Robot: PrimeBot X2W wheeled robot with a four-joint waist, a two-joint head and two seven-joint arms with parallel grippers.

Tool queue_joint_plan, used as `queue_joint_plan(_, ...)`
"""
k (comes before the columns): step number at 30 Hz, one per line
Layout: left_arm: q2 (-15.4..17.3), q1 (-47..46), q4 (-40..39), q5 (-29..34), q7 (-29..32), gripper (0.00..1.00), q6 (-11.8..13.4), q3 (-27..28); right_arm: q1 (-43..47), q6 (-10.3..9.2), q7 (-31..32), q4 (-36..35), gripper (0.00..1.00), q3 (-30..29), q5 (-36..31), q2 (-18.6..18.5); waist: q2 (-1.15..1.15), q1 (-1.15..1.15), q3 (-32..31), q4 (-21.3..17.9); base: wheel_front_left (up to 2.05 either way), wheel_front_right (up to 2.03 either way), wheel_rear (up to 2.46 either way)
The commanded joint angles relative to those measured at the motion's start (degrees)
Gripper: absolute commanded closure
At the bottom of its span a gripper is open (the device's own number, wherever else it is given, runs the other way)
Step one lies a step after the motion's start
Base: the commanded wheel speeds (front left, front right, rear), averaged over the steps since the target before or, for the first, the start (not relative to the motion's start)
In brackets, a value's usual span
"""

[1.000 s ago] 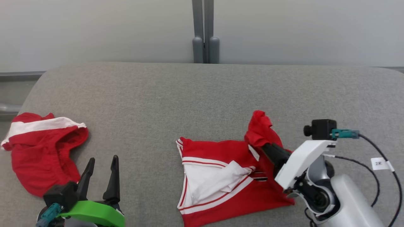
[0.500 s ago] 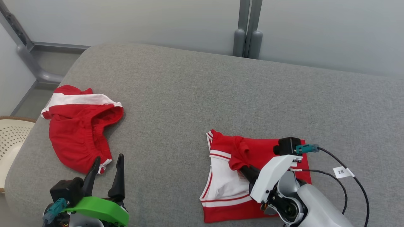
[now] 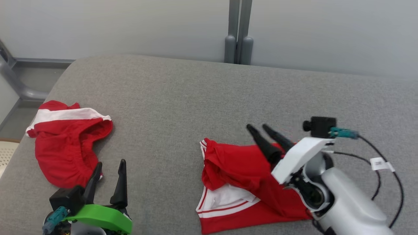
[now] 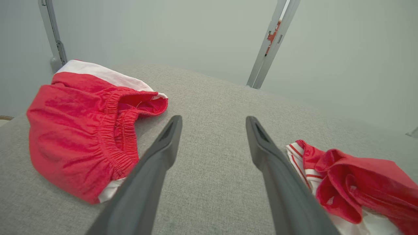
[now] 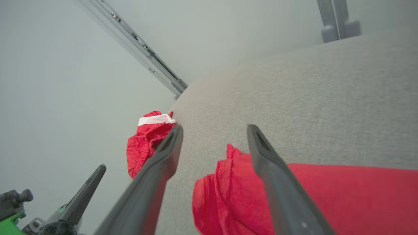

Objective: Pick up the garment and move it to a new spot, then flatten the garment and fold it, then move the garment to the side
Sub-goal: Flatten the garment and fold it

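Observation:
The garment point(image 3: 241, 173), red with white striped panels, lies partly folded on the grey cushioned surface point(image 3: 183, 107) at centre right, a red flap laid over its left half. My right gripper point(image 3: 258, 128) hovers open just above its far edge, holding nothing. The right wrist view has the garment point(image 5: 326, 195) under and right of the open right gripper point(image 5: 214, 129). My left gripper point(image 3: 109, 163) stands open and empty at the lower left, apart from the cloth. In the left wrist view the left gripper point(image 4: 213, 120) points at bare surface, with the garment point(image 4: 359, 182) at the right.
A second red garment with a white band point(image 3: 65, 143) lies crumpled at the left, close to my left gripper. A cream perforated basket point(image 3: 5, 156) sits beyond the left edge. A grey post point(image 3: 238, 49) stands behind the surface. A black cable point(image 3: 385, 169) trails from my right wrist.
My right gripper has opened, let go of the red flap and moved off it; the flap now lies folded over the garment's left half. The head camera has shifted.

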Motion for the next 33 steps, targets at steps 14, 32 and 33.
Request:
queue_joint_plan(14,-0.9,-0.3,0.1,0.8,-0.5,0.00,-0.5,-0.4,1.9,0.02,-1.7,6.3,0.00,-4.0,-18.1,-8.1,0.00,0.00,0.5,1.5,0.00,0.00,0.00)
queue_joint_plan(32,-2.8,3.4,-4.2,4.6,-0.6,0.00,0.5,5.5,8.3,0.01,-19.3,-0.9,0.00,-16.6,-30.0,-8.3,0.00,0.00,-2.4,-2.7,0.00,0.00,0.00)
queue_joint_plan(33,-3.0,3.9,-4.6,5.1,-0.6,0.00,0.5,6.2,8.9,0.01,-19.6,-2.0,0.00,-17.3,-30.7,-8.4,0.00,0.00,-2.5,-3.3,0.00,0.00,0.00)
